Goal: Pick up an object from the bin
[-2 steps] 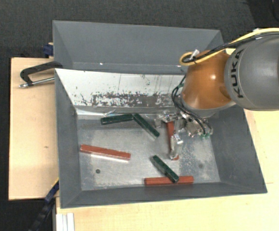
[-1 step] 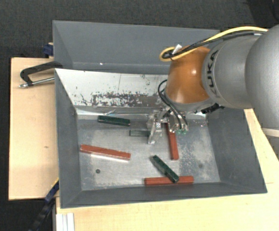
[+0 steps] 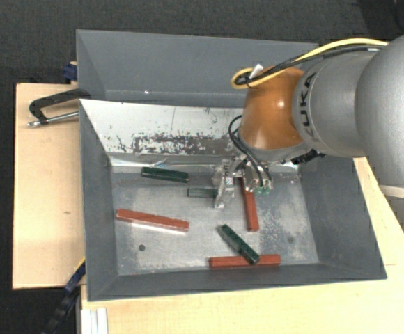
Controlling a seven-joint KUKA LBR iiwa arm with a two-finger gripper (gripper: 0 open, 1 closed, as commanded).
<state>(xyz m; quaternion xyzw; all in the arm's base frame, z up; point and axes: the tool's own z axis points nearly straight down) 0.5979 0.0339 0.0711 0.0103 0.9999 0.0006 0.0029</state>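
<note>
My gripper (image 3: 224, 186) hangs low over the middle of the bin floor, below the orange wrist cover. Just left of its tip lies a small dark green piece (image 3: 200, 193), close to one finger; whether it is touched I cannot tell. A red-brown bar (image 3: 250, 211) lies lengthwise right beside the gripper on the right. A dark green bar (image 3: 164, 175) rests further left near the back wall.
A long red-brown bar (image 3: 152, 220) lies at the left of the floor. Near the front wall a dark green bar (image 3: 239, 244) lies slantwise against another red-brown bar (image 3: 244, 261). The arm covers the bin's back right part.
</note>
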